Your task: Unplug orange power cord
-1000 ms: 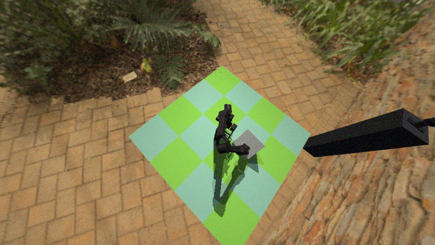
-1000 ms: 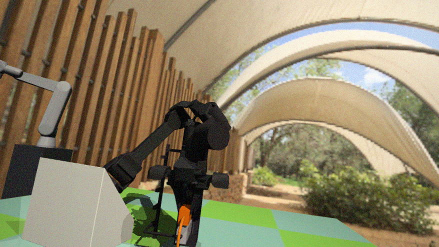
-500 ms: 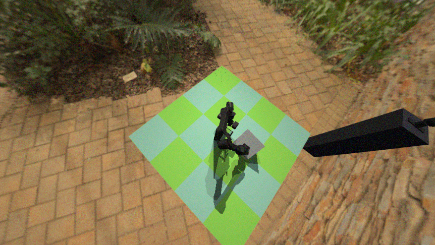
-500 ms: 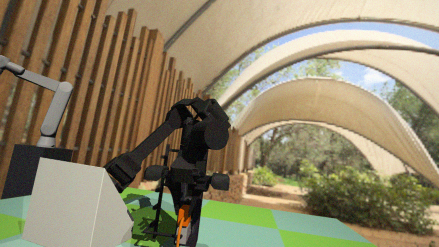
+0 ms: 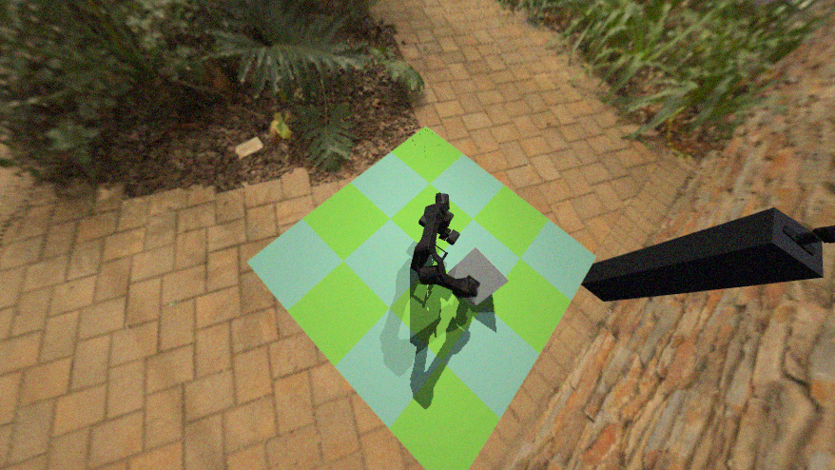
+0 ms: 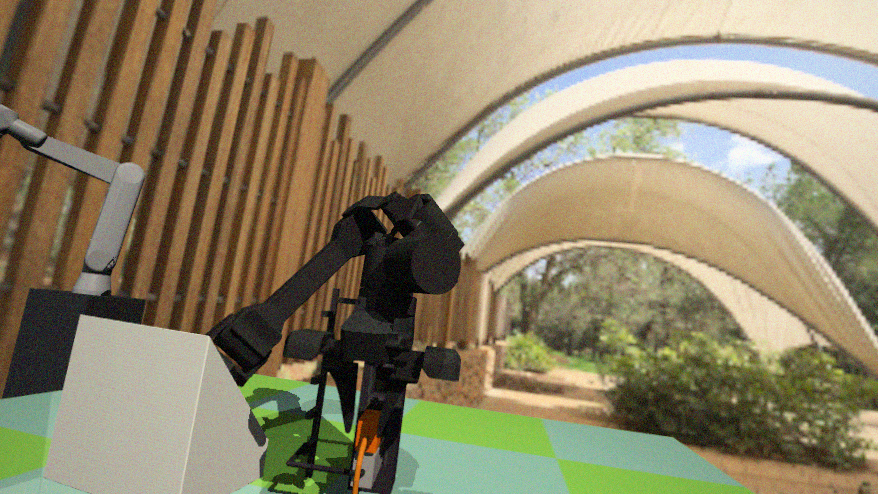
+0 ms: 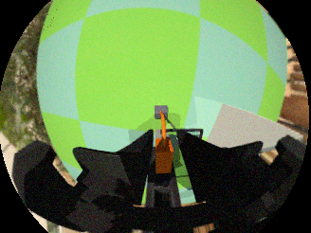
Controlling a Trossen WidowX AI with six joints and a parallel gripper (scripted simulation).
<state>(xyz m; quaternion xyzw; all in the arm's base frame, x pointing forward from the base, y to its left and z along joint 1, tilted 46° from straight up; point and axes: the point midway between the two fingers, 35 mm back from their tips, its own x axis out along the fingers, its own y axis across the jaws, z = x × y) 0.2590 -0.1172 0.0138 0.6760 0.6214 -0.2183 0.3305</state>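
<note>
The orange plug [image 6: 369,426] [image 7: 164,158] stands over the pale grey end of the power strip [image 6: 365,471]. Whether its prongs are in a socket is hidden. The orange cord [image 6: 357,468] [image 7: 163,125] runs from the plug towards a small grey block [image 7: 161,112]. My gripper [image 7: 165,132] is partly open, with one black finger on each side of the plug. In the wrist view a strip of green shows between the plug and the right finger, and the left finger is close beside the plug. In the top view the arm hides the plug and strip.
A thin black wire frame [image 6: 314,423] [image 7: 187,130] stands close beside the strip. A large white block [image 6: 122,405] [image 5: 481,271] [image 7: 246,128] is near the arm's base. A grey arm [image 6: 116,215] on a black pedestal [image 6: 67,344] stands further back.
</note>
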